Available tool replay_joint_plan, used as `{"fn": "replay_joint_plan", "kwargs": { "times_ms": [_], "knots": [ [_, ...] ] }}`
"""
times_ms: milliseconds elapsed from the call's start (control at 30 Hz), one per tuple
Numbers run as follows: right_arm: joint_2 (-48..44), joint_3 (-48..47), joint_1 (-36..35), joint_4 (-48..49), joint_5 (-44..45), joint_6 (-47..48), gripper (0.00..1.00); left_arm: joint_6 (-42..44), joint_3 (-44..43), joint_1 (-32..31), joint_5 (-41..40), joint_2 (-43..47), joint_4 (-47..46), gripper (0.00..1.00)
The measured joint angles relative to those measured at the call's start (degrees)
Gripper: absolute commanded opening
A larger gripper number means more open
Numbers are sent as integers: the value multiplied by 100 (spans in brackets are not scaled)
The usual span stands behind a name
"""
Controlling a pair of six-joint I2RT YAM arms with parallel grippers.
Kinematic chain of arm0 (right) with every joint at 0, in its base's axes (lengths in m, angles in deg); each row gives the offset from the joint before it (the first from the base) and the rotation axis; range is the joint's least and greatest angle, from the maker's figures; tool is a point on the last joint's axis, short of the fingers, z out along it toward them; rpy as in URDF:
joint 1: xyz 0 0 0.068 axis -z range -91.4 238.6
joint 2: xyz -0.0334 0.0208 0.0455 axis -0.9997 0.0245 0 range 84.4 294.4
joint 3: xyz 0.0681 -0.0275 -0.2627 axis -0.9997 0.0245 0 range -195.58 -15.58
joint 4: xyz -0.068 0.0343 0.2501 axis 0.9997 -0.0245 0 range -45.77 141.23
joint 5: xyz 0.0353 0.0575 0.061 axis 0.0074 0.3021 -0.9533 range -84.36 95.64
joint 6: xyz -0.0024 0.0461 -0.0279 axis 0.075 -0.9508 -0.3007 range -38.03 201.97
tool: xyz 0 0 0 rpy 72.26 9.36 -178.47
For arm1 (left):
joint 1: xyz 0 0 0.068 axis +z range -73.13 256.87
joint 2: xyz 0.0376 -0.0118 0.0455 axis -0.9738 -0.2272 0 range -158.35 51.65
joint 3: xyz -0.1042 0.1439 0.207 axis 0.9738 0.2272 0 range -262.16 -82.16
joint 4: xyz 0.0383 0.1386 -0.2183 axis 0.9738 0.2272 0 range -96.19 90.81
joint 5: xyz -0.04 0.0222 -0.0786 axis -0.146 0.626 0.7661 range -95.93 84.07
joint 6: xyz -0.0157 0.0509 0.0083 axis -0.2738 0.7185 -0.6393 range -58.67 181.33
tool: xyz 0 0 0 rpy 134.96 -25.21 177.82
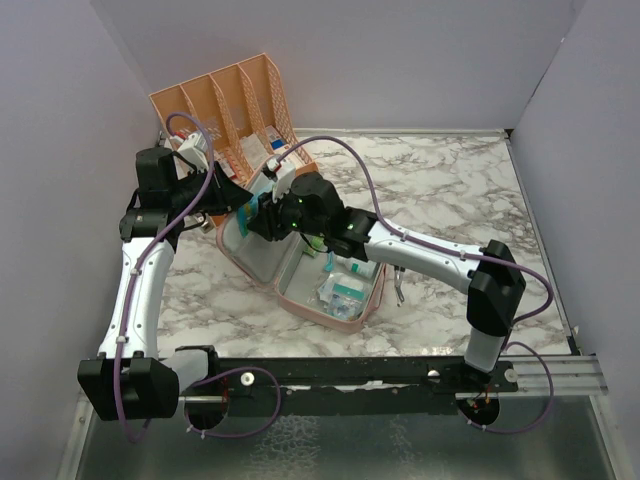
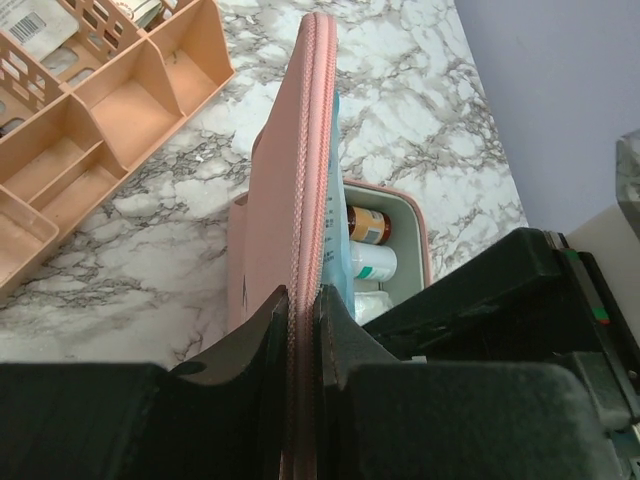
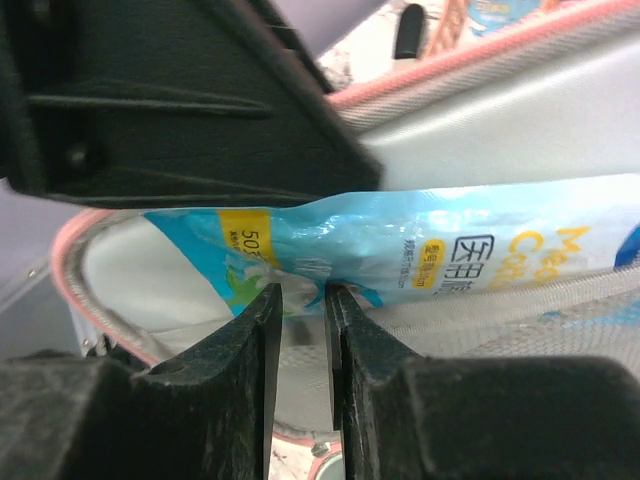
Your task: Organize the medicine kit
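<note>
The medicine kit (image 1: 262, 262) lay open on the marble table (image 1: 440, 190), left of the middle, its tray half toward the arms and its lid (image 2: 270, 190) standing almost upright behind it. The left claw (image 2: 305, 300) was clamped on the zip edge of this lid and held it up.

The right claw (image 3: 300, 300) had its fingers nearly together, and the lower edge of a blue packet (image 3: 450, 255) sat between the tips, but the fingers were opening, so I judged it not to be pinched there. The packet was directly in front of this claw, against the grey lining. Its long axis ran sideways along the lid, across the fingers. A mesh pocket edge passed just under it, so the coming move was probably a push down into that pocket, done by the right arm.

Only the right wrist view showed the mesh. Only the left wrist view showed a brown bottle (image 2: 368, 225) in the tray. The top view showed both arms and, farthest away, the peach organizer (image 1: 225, 100).
</note>
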Motion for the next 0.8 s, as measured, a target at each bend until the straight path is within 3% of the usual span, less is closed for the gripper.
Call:
{"fn": "replay_joint_plan", "kwargs": {
  "times_ms": [300,800],
  "knots": [
    [120,-2,-61,-7,1021,-476,25,-4,20,26,-59,0,-37,0],
    [-457,409,-13,175,177,249,33,-63,20,0,0,2,-55,0]
  ]
}}
